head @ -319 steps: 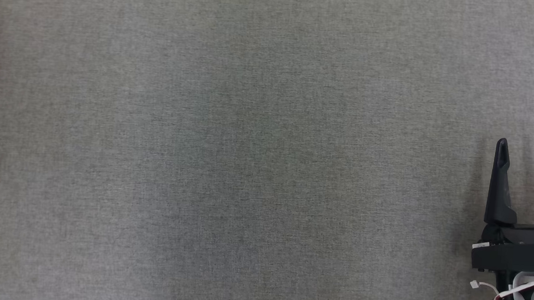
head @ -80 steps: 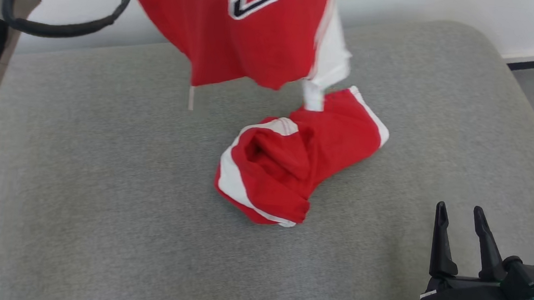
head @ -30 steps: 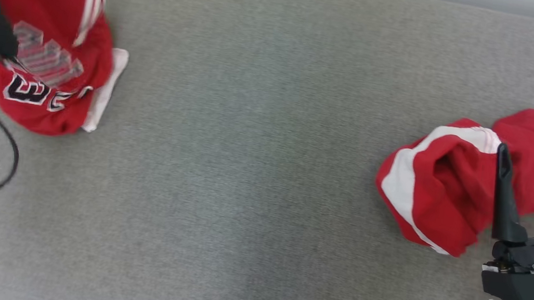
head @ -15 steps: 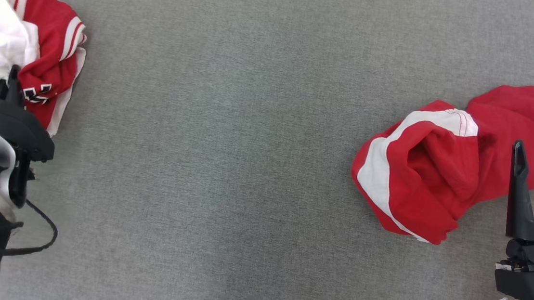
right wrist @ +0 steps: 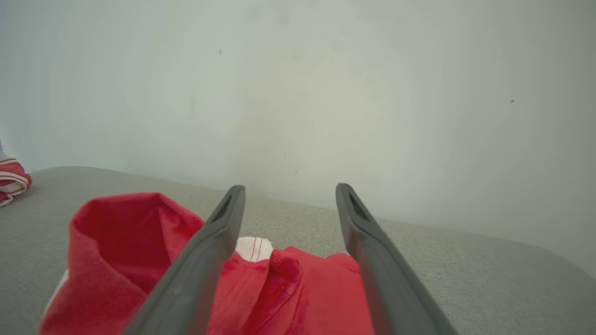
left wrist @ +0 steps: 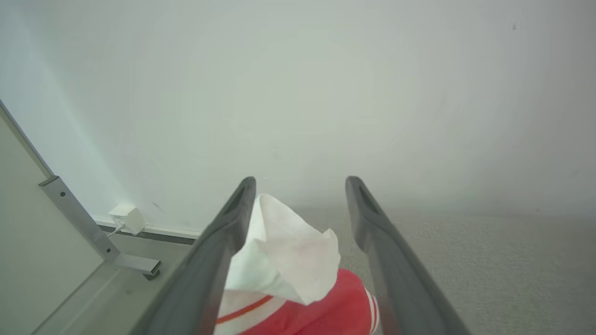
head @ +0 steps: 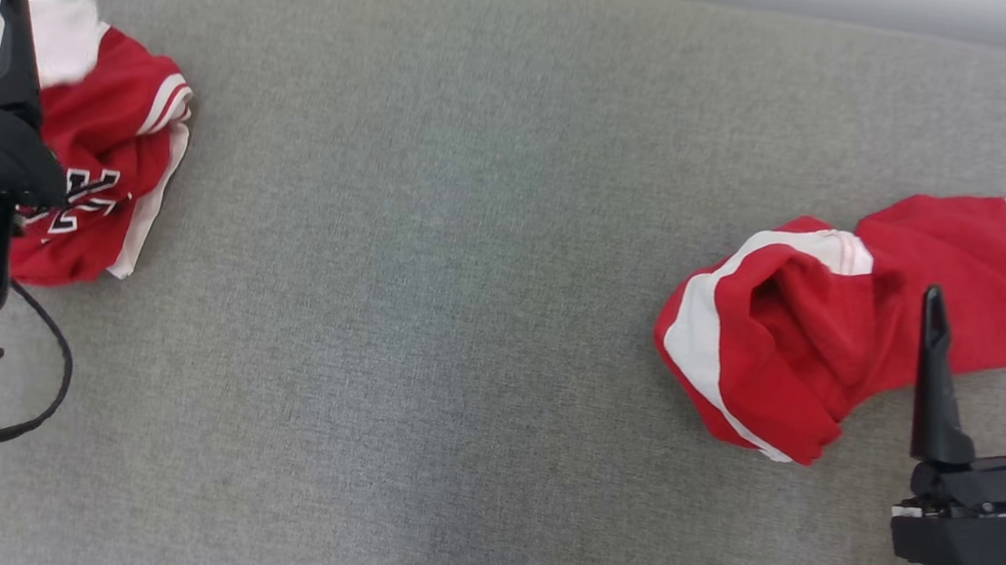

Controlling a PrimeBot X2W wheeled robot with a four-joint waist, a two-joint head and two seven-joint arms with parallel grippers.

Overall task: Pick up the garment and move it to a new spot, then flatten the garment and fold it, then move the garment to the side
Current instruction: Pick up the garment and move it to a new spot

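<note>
- Landmark: red shorts (head: 817,337), crumpled on the grey cushion (head: 427,312). Everything else is placed from them.
- The shorts' long axis runs diagonally. The bunched open end with a white side stripe is at near-left, and the flatter hemmed leg is at far-right.
- The right gripper (head: 982,293) is at the shorts' near-right side, fingertips over their near edge.
- Right jaws are spread wide and hold nothing. In the right wrist view the shorts lie under and between the fingers, not pinched.
- The left gripper (left wrist: 301,179) is well apart to the left of the shorts, across bare cushion. It sits at a crumpled red jersey (head: 106,184) with dark lettering.
- Left jaws are also spread wide. A white fold of the jersey stands between the fingers and leans on one, unclamped.
- Judgement: the shorts are the likely pick-up target. The right arm is far nearer; the left would have to cross the whole cushion.
- Key relation: the shorts lie just ahead and left of the right jaws. The jaw gap sits over the flatter leg part, not the bunched end.
- Judgement: dropping and closing there would catch the leg, and the bunched end would trail.
- Cannot tell how high the right fingers are above the cloth.
</note>
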